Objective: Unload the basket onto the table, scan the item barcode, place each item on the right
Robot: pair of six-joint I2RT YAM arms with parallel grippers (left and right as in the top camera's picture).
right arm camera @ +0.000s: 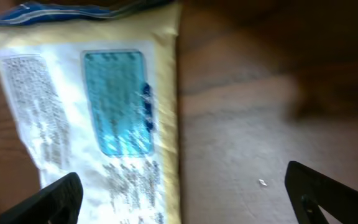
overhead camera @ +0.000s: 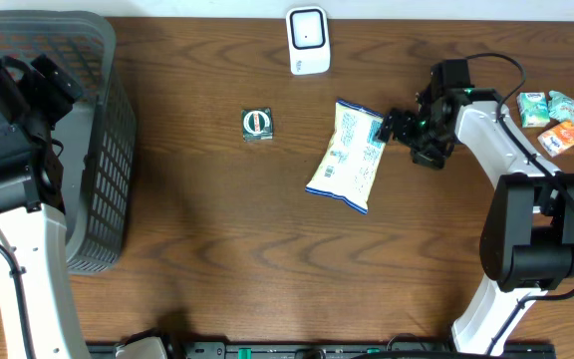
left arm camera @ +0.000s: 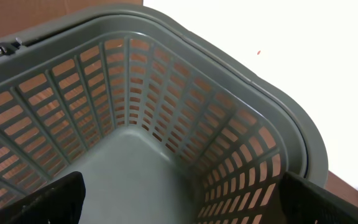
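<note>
Bag (overhead camera: 348, 157) lies flat on table (overhead camera: 217, 259), below scanner (overhead camera: 307, 40) and a bit right of it, small print facing up. Right gripper (overhead camera: 395, 127) sits below and right of scanner, by bag's top corner. Its jaws are wide apart and hold nothing. Right wrist view is blurry; bag lies flat. Left gripper (left arm camera: 185, 205) is far left of scanner, over basket (left arm camera: 166, 81). Its jaws are wide apart with nothing between. Green box (overhead camera: 257, 124) lies below and left of scanner. Packets (overhead camera: 556, 120) lie far right of scanner.
</note>
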